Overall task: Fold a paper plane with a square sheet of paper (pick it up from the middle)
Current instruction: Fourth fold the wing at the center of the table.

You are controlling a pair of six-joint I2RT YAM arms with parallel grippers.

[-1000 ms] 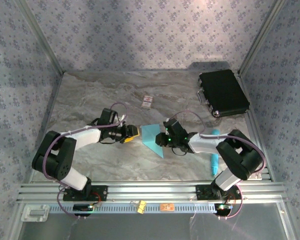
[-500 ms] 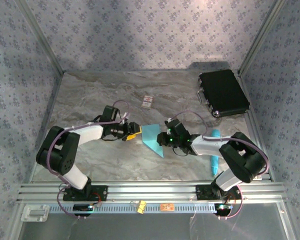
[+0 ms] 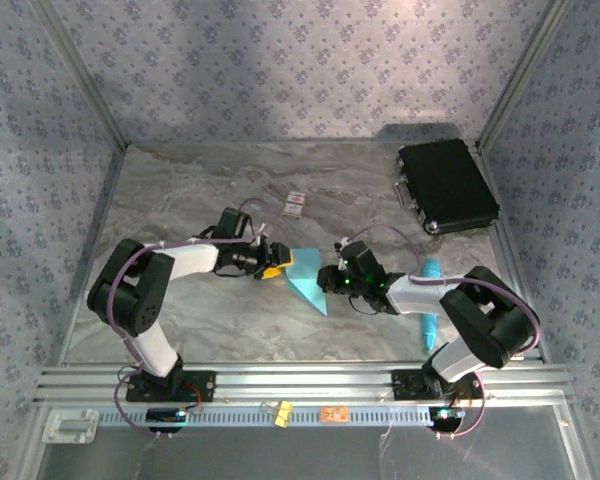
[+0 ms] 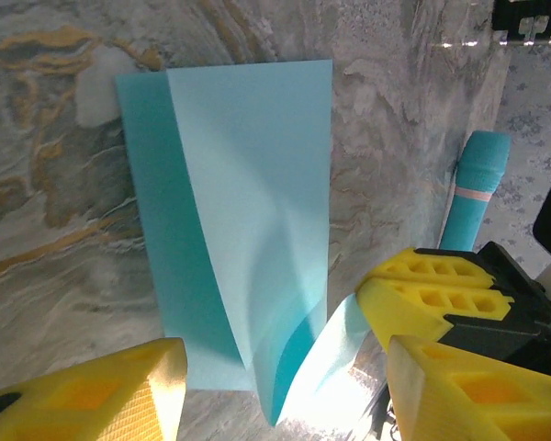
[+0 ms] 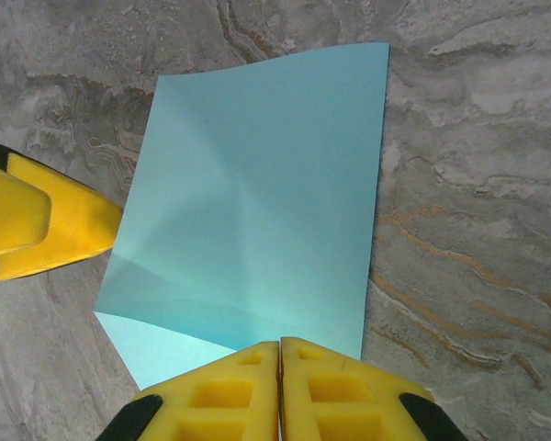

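The square sheet of paper (image 3: 305, 276) is light blue and lies mid-table, partly folded, with one layer curling up off the marble. My right gripper (image 5: 280, 354) is shut on the sheet's near edge (image 5: 257, 220), and its yellow fingers (image 4: 432, 292) lift a flap (image 4: 340, 344) in the left wrist view. From the left, my left gripper (image 3: 274, 263) reaches the sheet's other end. It stands open (image 4: 285, 386), its pads either side of the sheet's pointed fold (image 4: 248, 230) without touching it. One left finger (image 5: 37, 225) lies beside the sheet's left edge.
A slim cyan pen-like stick (image 3: 430, 300) lies by the right arm, also seen as a stick (image 4: 473, 193) beyond the paper. A black case (image 3: 445, 187) sits at the back right. A small white card (image 3: 295, 204) lies behind the paper.
My left gripper has moved right, up to the paper's end. My right gripper has closed on the paper's edge and shifted slightly right; the paper's flap has lifted.
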